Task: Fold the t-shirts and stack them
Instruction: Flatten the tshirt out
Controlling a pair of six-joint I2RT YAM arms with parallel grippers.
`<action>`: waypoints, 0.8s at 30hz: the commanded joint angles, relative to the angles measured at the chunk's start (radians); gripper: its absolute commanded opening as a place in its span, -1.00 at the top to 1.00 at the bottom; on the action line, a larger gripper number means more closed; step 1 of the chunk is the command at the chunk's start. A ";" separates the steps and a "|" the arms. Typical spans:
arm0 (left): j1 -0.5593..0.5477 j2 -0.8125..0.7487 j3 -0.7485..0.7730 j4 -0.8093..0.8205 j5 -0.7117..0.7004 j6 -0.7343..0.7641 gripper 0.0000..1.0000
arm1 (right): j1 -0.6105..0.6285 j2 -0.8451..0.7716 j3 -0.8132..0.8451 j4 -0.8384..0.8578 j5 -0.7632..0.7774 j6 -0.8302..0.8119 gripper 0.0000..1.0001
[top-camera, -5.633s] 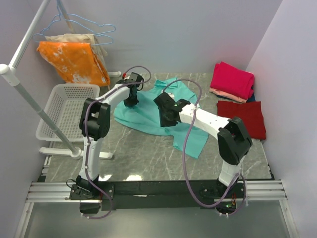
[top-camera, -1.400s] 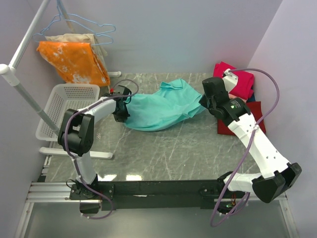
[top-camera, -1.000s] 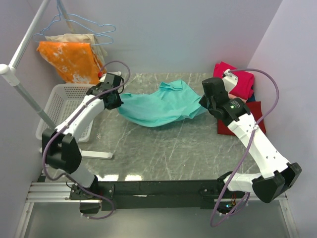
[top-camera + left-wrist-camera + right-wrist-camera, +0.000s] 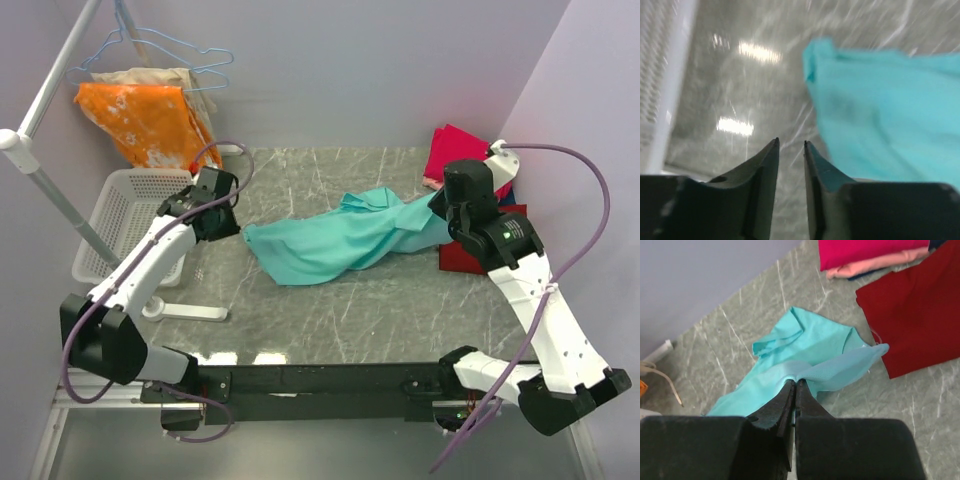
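Note:
The teal t-shirt [image 4: 340,240] lies stretched across the middle of the table, bunched and unfolded. My right gripper [image 4: 441,207] is shut on its right end, just left of the flat dark red shirt [image 4: 458,257]; the pinch shows in the right wrist view [image 4: 795,382]. My left gripper [image 4: 236,226] is open and empty beside the shirt's left end. In the left wrist view its jaws [image 4: 791,144] stand a little apart over bare table, with the teal shirt [image 4: 880,110] up to the right. The folded magenta shirt [image 4: 865,251] lies on the salmon one [image 4: 875,265] at the back right.
A white basket [image 4: 130,215] stands left of the table under a slanted white rack pole [image 4: 60,195]. The orange blotched cloth [image 4: 150,120] and the beige cloth [image 4: 165,76] hang at the back left. The rack's foot [image 4: 185,311] lies on the table's left side.
My left gripper has let go of the teal shirt's left end. My right gripper has pulled the shirt to the right, toward the dark red shirt.

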 commanded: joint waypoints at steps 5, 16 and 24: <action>-0.008 -0.041 -0.037 0.011 0.219 -0.047 -0.03 | -0.005 0.044 -0.046 0.040 -0.032 0.022 1.00; -0.103 0.006 -0.195 0.159 0.206 -0.119 -0.34 | -0.007 0.131 -0.135 0.129 -0.102 0.049 1.00; -0.103 0.267 -0.056 0.189 0.060 -0.179 -0.40 | -0.005 0.130 -0.161 0.137 -0.113 0.049 1.00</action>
